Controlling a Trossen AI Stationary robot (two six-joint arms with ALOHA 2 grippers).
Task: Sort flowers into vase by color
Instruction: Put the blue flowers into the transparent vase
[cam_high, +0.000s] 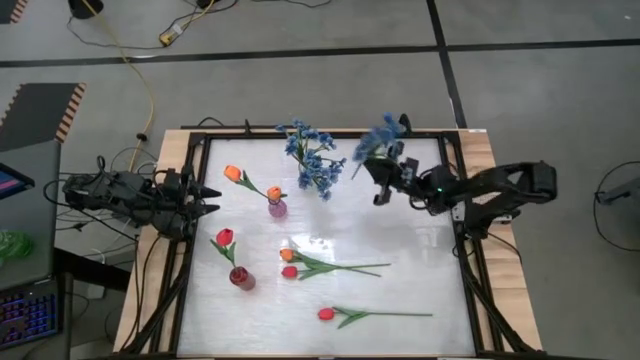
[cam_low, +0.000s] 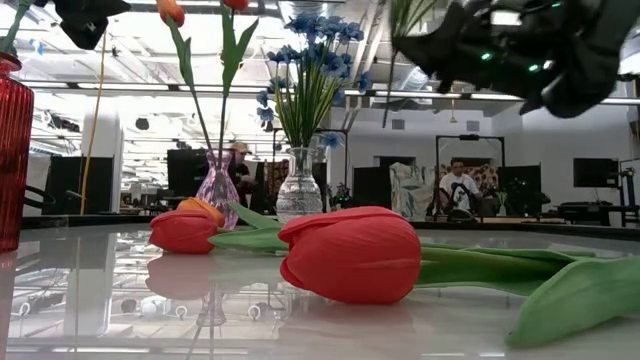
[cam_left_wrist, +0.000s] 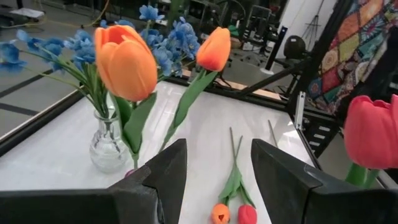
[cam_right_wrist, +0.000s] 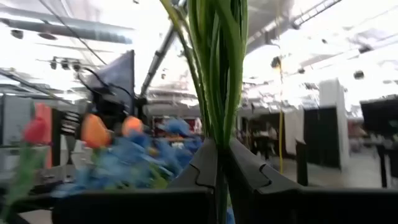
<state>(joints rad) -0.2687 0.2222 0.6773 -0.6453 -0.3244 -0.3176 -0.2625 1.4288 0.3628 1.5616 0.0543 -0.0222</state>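
Observation:
My right gripper (cam_high: 384, 181) hangs above the table's far right part, shut on a sprig of small blue blossoms (cam_high: 383, 136). It is to the right of a clear vase (cam_high: 322, 186) holding more blue sprigs (cam_high: 308, 150). My left gripper (cam_high: 207, 199) is open at the left edge. A pink vase (cam_high: 277, 208) holds two orange tulips (cam_high: 233, 173). A red vase (cam_high: 242, 278) holds one red tulip (cam_high: 224, 237). An orange tulip (cam_high: 288, 255) and a red tulip (cam_high: 290, 271) lie side by side mid-table. Another red tulip (cam_high: 326, 314) lies near the front. My right gripper pinches the blue sprig's bundle of green stems (cam_right_wrist: 219, 93) between its two fingers (cam_right_wrist: 202, 165), which lie across the stems and come from the table's right side. The sprig is lifted clear of the table, its blossoms (cam_high: 390, 128) toward the far edge. Its lower end sticks out past the fingers.
A dark frame (cam_high: 330, 131) rims the white tabletop. Bare surface lies at the right, between the lying tulips' stems (cam_high: 350, 268) and the right rail. The low view shows a red tulip (cam_low: 350, 252) close in front and people (cam_low: 460, 190) in the room behind.

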